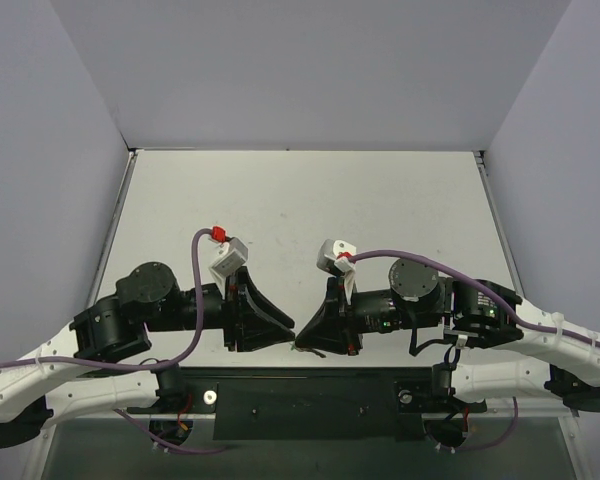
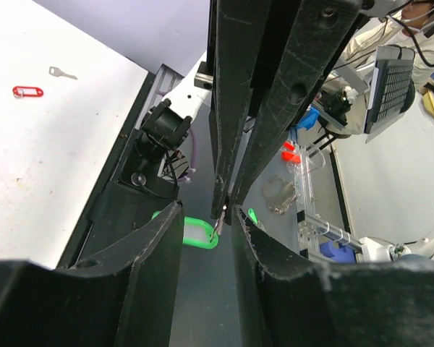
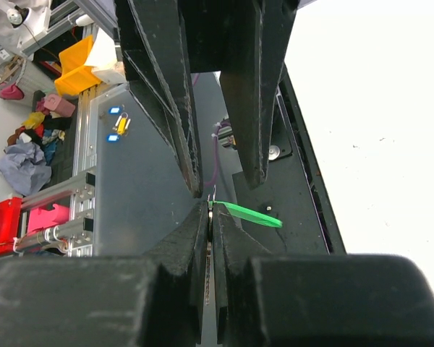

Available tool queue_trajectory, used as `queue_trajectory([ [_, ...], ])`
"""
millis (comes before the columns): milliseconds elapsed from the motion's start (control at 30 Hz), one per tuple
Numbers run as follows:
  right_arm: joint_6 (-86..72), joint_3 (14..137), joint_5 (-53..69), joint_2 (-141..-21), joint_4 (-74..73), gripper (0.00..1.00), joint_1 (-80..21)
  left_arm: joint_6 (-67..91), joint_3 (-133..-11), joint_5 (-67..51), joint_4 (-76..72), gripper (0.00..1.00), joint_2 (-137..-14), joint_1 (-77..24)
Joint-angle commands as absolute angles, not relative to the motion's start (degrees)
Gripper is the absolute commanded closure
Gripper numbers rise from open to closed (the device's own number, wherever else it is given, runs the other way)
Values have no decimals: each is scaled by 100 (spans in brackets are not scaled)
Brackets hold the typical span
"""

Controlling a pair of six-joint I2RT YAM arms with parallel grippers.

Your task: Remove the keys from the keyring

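My two grippers meet tip to tip above the table's near edge. My right gripper [image 1: 308, 338] [image 3: 210, 210] is shut on a thin silver key [image 3: 211, 203] seen edge-on. The green fob [image 3: 252, 215] of the keyring sticks out sideways from its tips, with a bit of wire ring above them. In the left wrist view the right gripper [image 2: 224, 202] comes down from above and the green fob [image 2: 200, 236] hangs at its tips. My left gripper [image 1: 283, 335] [image 2: 207, 210] is open and holds nothing, with one finger on each side of the right gripper's tips.
A red oval fob [image 2: 27, 92] and a loose silver key [image 2: 61, 72] lie apart on the white table [image 2: 50, 159], away from both grippers. The black base plate [image 1: 310, 400] lies under the grippers at the near edge. Grey walls enclose the table.
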State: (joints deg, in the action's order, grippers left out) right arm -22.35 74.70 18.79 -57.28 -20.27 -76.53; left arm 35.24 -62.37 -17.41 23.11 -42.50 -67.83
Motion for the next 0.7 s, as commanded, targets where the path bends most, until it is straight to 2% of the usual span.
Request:
queue_trajectory([
  [0, -2136, 7629, 1960, -5678, -1802, 100, -7585, 3419, -6205, -1907, 2021, 58, -4254, -6803],
  [167, -2074, 7699, 2074, -5704, -1731, 100, -7462, 3393, -6240, -1881, 2127, 60, -4254, -6803],
  [267, -2030, 7725, 2057, -5730, -1731, 100, -7471, 3436, -6205, -1933, 2074, 66, -4228, -6803],
  [667, -1986, 7638, 2030, -5687, -1538, 100, -7453, 3551, -6143, -2083, 1890, 77, -4131, -6803],
])
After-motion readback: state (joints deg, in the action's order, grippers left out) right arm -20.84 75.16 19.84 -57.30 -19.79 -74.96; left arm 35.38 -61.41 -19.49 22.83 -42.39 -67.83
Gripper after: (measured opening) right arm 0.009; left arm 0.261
